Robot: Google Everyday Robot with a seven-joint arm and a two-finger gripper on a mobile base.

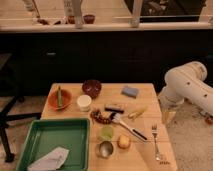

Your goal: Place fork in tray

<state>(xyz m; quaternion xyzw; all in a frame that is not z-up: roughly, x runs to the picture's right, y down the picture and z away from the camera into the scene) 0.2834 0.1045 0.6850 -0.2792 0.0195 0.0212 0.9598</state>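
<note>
**Silver fork: pickup approach**

Gripper (168, 116) hangs off the table's (148, 102) right edge; whether it is apart or together cannot be told. Fork (156, 142) lies near it, front right. Grasp mid-handle, lift clear, and cross to the green tray (60, 122) at front left.

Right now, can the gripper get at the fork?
Probably yes. The gripper hangs by the right edge of the table, near the fork, which lies alone on bare wood. The nearest thing, a black-handled utensil, lies to the fork's left, out of the way.
</note>
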